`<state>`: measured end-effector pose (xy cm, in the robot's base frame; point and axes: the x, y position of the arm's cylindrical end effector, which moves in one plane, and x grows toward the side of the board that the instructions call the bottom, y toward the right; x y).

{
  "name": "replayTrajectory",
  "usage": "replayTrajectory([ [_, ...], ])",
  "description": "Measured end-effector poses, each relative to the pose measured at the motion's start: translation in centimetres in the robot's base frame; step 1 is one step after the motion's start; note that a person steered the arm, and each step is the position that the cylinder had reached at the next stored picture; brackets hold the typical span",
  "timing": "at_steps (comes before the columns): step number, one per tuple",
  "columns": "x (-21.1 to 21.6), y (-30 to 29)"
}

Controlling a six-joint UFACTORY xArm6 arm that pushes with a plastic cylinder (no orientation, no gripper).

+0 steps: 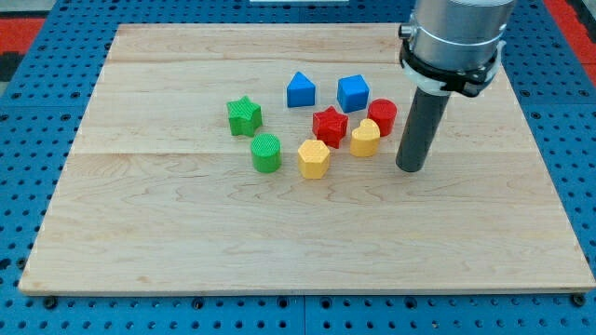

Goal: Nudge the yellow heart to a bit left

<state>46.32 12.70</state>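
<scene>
The yellow heart (pixel 365 139) lies on the wooden board (pixel 186 233), right of centre, close to the red star (pixel 330 125) on its left and sitting just below the red cylinder (pixel 383 115). My tip (pixel 411 167) rests on the board a short way to the right of the yellow heart and slightly lower in the view, with a small gap between them. The dark rod rises from the tip to the grey arm at the view's top right.
A yellow hexagon (pixel 314 158) lies left of the heart. A green cylinder (pixel 265 153) and a green star (pixel 244 115) lie further left. A blue triangular block (pixel 300 90) and a blue cube (pixel 353 92) sit above the red star. Blue pegboard surrounds the board.
</scene>
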Motion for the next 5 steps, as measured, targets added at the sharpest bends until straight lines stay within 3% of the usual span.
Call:
replayTrajectory([
  [5, -0.5, -8.2],
])
